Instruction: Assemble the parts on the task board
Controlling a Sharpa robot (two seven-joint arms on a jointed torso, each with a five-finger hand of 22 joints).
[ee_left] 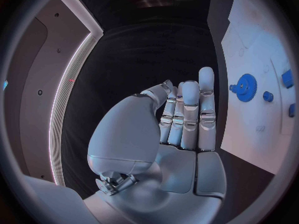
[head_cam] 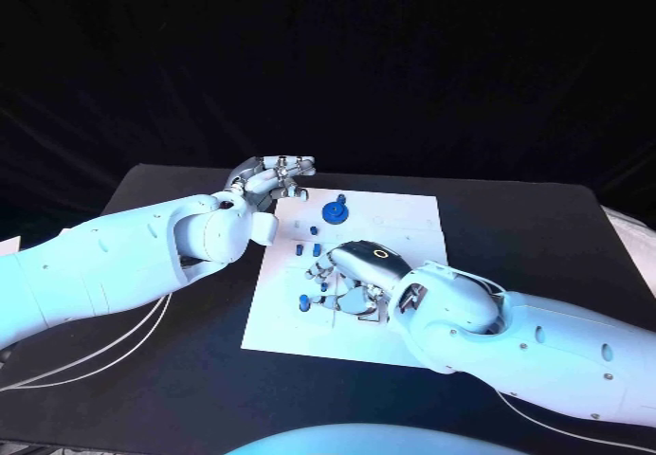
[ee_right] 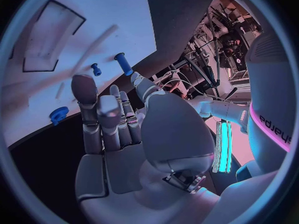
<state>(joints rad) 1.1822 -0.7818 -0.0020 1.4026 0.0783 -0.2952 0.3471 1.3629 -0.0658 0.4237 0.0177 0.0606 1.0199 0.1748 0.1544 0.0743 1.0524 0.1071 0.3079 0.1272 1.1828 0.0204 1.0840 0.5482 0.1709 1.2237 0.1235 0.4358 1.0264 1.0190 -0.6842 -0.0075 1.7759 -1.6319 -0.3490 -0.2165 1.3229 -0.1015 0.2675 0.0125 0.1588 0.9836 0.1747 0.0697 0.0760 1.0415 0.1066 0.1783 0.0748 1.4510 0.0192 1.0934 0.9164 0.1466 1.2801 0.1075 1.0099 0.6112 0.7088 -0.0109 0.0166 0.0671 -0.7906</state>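
1. White, our board (head_cam: 396, 213) lies in the middle of the black table (head_cam: 533, 237), with small blue parts spread over it.
2. We see a blue gear (head_cam: 335, 210) near the board's far edge, and the same gear (ee_left: 245, 87) from our left wrist.
3. Our left hand (head_cam: 274, 175) hovers at the board's far left corner; the left wrist view shows its fingers (ee_left: 190, 114) straight, side by side and holding nothing.
4. Our right hand (head_cam: 358, 275) is over the near left part of the board, fingers (ee_right: 106, 119) extended and empty.
5. From the right wrist, we see a blue peg (ee_right: 123, 63), a smaller blue piece (ee_right: 96, 69) and a blue ring-like part (ee_right: 59, 115) on the board.
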